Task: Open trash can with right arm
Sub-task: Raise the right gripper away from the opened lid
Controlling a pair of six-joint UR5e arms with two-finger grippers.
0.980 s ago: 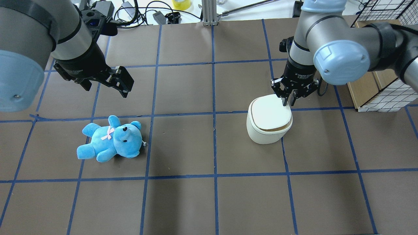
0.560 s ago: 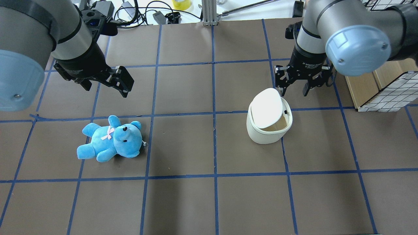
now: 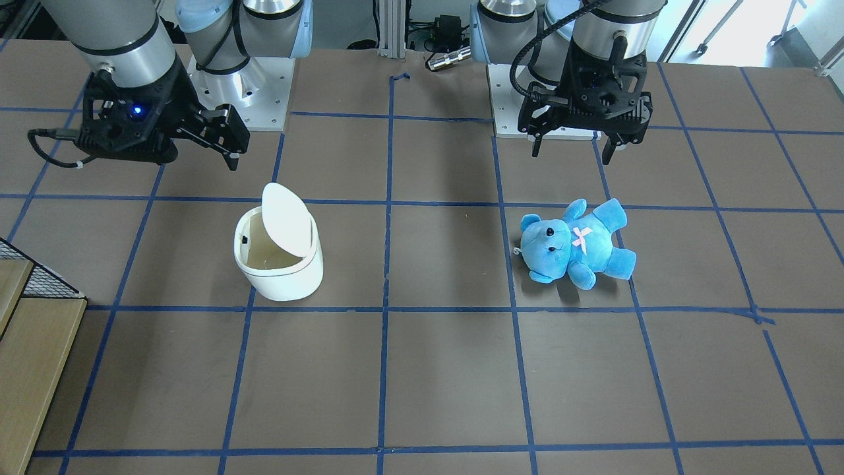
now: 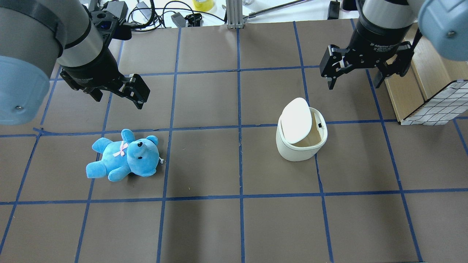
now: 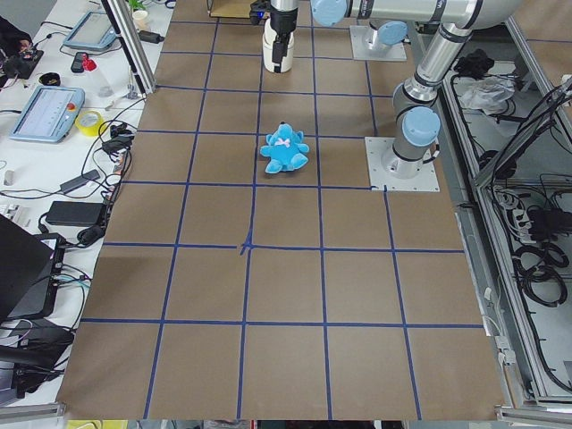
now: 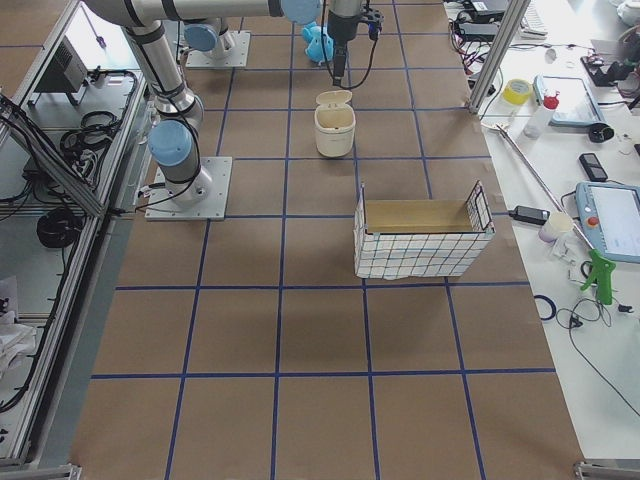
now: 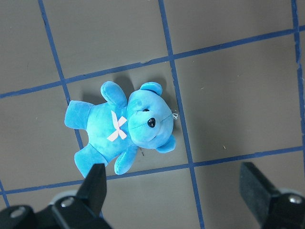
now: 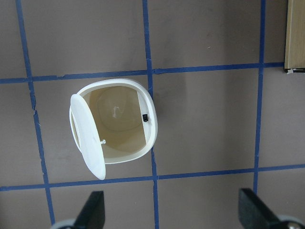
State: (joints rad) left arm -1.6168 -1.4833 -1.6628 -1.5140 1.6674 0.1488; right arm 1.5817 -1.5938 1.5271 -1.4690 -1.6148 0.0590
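Note:
The white trash can stands right of the table's middle. Its flat lid is tipped up on its left side and the beige inside shows. It also shows in the front view and from straight above in the right wrist view. My right gripper is open and empty. It hangs in the air beyond the can, apart from it, with its fingers spread wide in the right wrist view. My left gripper is open and empty above a blue teddy.
The blue teddy lies on its back on the left half of the table. A wire basket with a wooden box stands at the right edge, close to my right arm. Cables and small devices lie past the far edge.
My right gripper lifted off the lid's far edge, opened wide and drew back toward the far right. The lid swung from flat and closed to tipped up. The left arm stayed still.

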